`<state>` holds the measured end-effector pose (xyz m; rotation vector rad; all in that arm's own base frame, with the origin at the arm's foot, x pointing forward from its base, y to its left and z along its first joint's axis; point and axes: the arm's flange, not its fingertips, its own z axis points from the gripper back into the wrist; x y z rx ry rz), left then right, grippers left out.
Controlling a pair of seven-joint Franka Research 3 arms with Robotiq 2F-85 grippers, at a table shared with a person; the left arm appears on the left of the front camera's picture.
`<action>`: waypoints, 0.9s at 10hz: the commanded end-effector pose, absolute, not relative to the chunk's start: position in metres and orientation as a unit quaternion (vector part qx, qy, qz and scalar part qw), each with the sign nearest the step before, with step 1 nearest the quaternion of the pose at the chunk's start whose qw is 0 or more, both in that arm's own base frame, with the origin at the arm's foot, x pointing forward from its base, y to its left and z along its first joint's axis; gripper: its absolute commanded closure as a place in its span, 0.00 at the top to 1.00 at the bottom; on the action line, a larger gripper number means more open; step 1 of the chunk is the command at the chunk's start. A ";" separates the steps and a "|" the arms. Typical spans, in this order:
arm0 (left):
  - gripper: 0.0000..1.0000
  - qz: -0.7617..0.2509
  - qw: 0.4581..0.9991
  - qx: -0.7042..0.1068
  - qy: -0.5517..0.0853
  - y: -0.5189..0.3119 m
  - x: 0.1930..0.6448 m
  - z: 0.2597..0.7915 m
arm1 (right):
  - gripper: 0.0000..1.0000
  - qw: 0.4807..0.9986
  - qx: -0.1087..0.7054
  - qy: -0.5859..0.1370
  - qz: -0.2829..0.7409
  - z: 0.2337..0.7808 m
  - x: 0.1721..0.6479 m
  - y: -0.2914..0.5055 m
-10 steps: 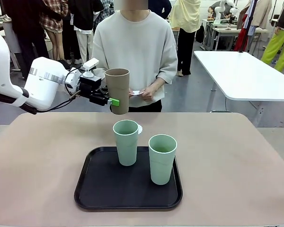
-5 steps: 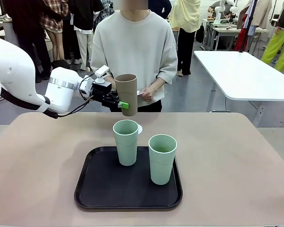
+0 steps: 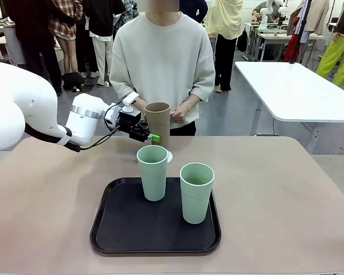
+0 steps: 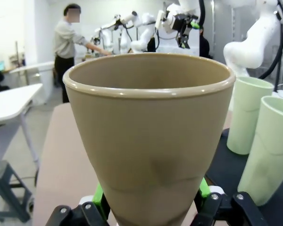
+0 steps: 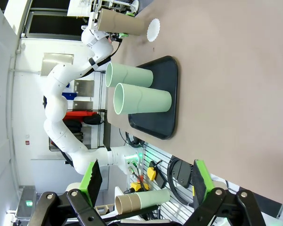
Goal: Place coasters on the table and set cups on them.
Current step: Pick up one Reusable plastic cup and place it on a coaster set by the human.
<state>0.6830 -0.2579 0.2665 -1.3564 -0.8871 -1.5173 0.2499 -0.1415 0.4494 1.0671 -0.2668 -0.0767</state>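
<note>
My left gripper (image 3: 152,133) is shut on the lower part of the brown cup (image 3: 157,121) and holds it upright, low over the far side of the table (image 3: 286,189), just behind the tray. In the left wrist view the brown cup (image 4: 151,127) stands between my green pads (image 4: 100,195). A white coaster (image 3: 169,156) lies on the table just behind the left green cup (image 3: 153,172); the brown cup's base is hidden behind that cup. The second green cup (image 3: 196,192) stands to its right. My right gripper (image 5: 146,181) is open and holds nothing; its view shows the coaster (image 5: 153,29) beside the brown cup (image 5: 120,22).
Both green cups stand on a black tray (image 3: 120,229) in the middle of the table. A person stands at the far edge with hands (image 3: 180,112) held together right behind the brown cup. A white table (image 3: 292,86) stands at the back right.
My left arm has carried the brown cup to the right and downward, from chest height to just behind the left green cup. The green cups and tray have not moved.
</note>
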 end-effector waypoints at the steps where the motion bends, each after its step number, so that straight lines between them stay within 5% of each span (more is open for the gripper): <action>1: 0.83 -0.618 0.456 -0.544 -0.339 -0.263 0.696 0.266 | 1.00 0.847 0.514 -0.131 -0.034 0.450 0.251 -0.142; 9: 0.83 -0.618 0.452 -0.547 -0.338 -0.260 0.689 0.245 | 1.00 0.847 0.514 -0.131 -0.034 0.450 0.251 -0.142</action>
